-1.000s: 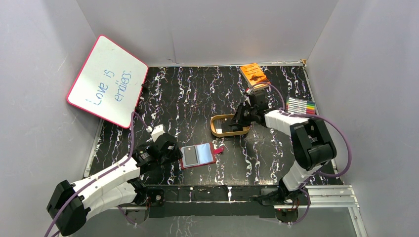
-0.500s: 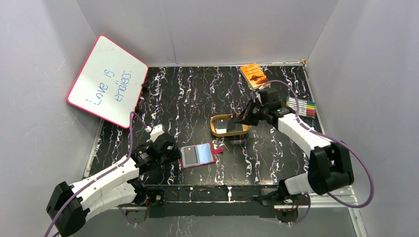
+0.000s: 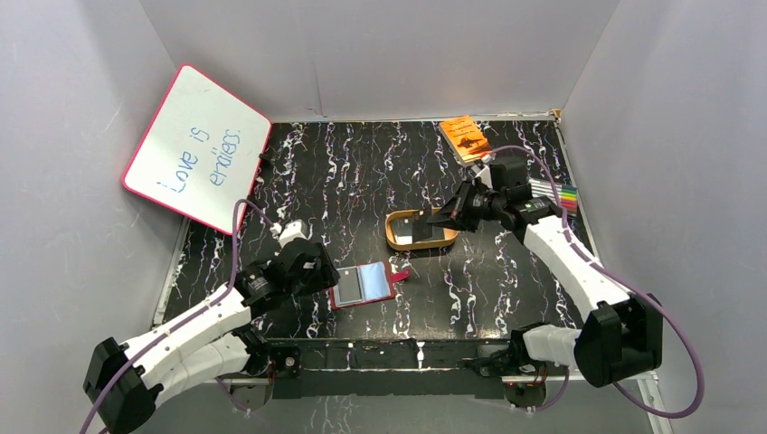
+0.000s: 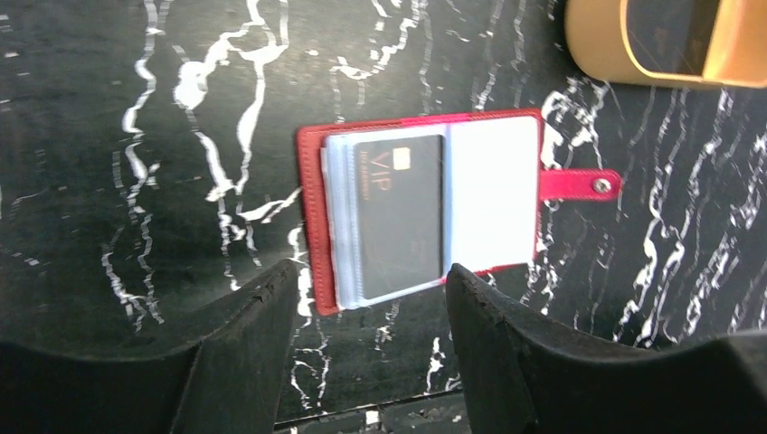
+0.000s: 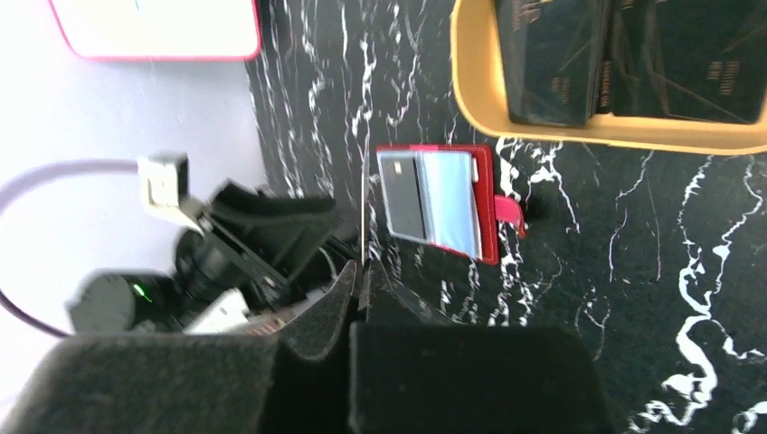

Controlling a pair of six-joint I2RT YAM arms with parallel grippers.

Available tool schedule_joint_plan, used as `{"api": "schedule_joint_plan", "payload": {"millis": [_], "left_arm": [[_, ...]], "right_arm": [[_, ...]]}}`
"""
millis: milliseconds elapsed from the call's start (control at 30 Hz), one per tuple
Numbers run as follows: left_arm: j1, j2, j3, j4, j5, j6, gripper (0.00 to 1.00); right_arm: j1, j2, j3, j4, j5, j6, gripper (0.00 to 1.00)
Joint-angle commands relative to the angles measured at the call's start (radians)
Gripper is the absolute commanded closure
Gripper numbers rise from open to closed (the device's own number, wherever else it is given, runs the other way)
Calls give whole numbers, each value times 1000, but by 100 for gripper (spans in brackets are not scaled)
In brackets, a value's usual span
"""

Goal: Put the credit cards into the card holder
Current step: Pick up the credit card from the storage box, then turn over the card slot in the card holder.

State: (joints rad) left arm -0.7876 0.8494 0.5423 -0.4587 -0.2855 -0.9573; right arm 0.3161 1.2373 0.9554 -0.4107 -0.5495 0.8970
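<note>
The card holder (image 3: 364, 284) lies open on the black table, red with a snap tab to the right. A black credit card (image 4: 398, 212) sits in its clear sleeve. My left gripper (image 3: 318, 277) stands open just left of the holder, its fingers (image 4: 244, 344) apart with nothing between them. My right gripper (image 3: 449, 215) hangs over the gold tray (image 3: 395, 237), shut on a dark credit card (image 3: 421, 224). In the right wrist view that card shows only as a thin edge (image 5: 364, 208). More dark credit cards (image 5: 552, 63) lie in the tray (image 5: 470, 99).
A pink-framed whiteboard (image 3: 197, 149) leans at the back left. An orange book (image 3: 466, 137) lies at the back. A pack of coloured markers (image 3: 553, 193) rests by the right wall. White walls enclose the table on three sides.
My right gripper has shut on a card in the tray and drawn back up and to the right with it. The left arm has shifted slightly and stays open.
</note>
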Motion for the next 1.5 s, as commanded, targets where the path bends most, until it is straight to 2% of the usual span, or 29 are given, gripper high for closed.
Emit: {"api": "schedule_joint_plan", "payload": {"millis": [0, 133, 300, 500, 833, 967, 1233, 1467], "left_arm": [[-3, 38, 54, 96, 143, 83, 39], [-7, 130, 92, 157, 203, 95, 32], [-24, 252, 142, 187, 213, 92, 29], [-60, 383, 201, 218, 203, 119, 28], [-81, 516, 251, 195, 120, 139, 36], [-83, 545, 261, 214, 150, 162, 34], [-136, 677, 357, 174, 95, 224, 32], [-176, 780, 388, 100, 21, 244, 39]], "right_arm": [[104, -81, -10, 42, -36, -282, 100], [200, -57, -122, 67, -18, -348, 100], [284, -19, -205, 160, 23, -304, 100], [288, 5, -243, 152, 98, -288, 100], [342, 69, -277, 233, 33, -319, 100], [347, 100, -285, 253, 51, -294, 100], [348, 17, -326, 216, 178, -256, 100], [346, -95, -341, 155, 279, -251, 100]]}}
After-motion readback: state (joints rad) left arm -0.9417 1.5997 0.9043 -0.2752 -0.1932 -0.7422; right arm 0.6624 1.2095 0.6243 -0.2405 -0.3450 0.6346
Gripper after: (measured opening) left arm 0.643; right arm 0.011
